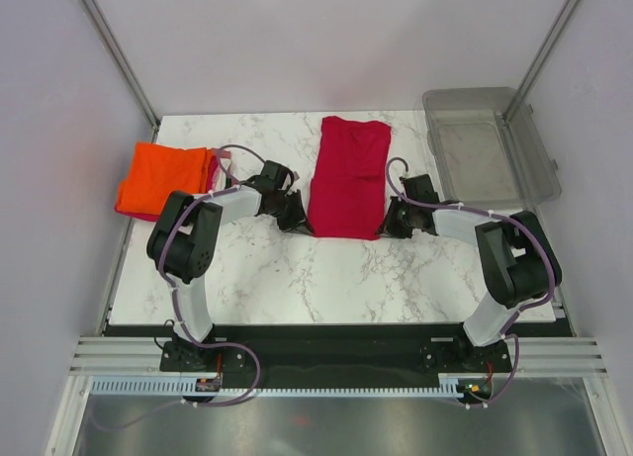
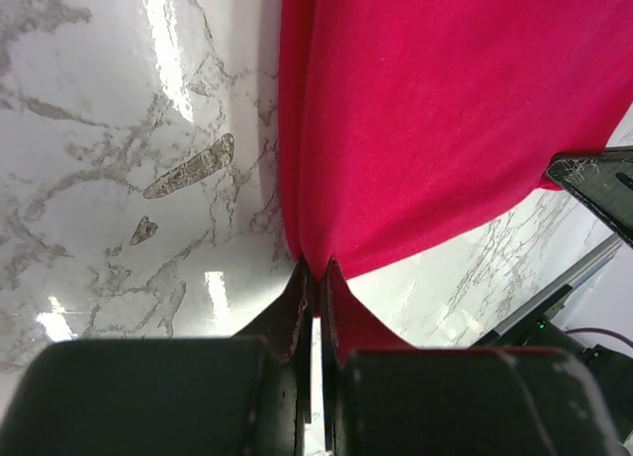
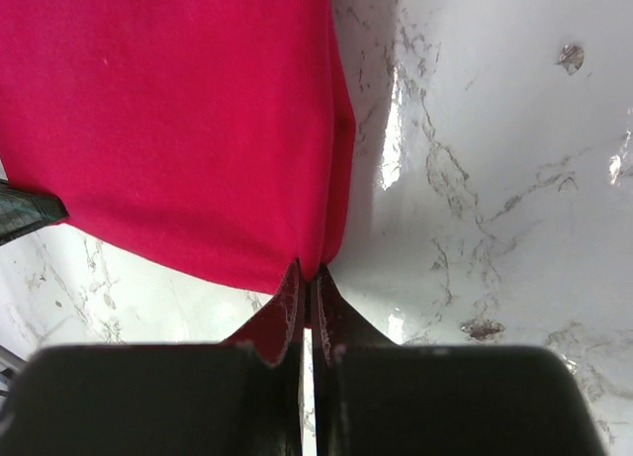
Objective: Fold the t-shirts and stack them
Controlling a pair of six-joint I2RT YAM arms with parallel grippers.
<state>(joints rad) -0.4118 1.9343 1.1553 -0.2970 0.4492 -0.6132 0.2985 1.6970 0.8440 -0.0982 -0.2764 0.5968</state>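
A crimson red t-shirt (image 1: 348,176) lies folded lengthwise into a long strip in the middle of the marble table (image 1: 297,278). My left gripper (image 1: 295,219) is shut on its near left corner, and in the left wrist view the gripper (image 2: 316,270) pinches the cloth (image 2: 445,110). My right gripper (image 1: 388,222) is shut on the near right corner; the right wrist view shows it (image 3: 308,270) pinching the red cloth (image 3: 168,120). A bright orange t-shirt (image 1: 163,177) lies folded at the far left, with a pink edge (image 1: 222,156) showing beside it.
A clear grey plastic bin (image 1: 487,145) stands at the far right corner of the table. White walls and metal posts close in the back and sides. The black mounting rail (image 1: 326,342) runs along the near edge.
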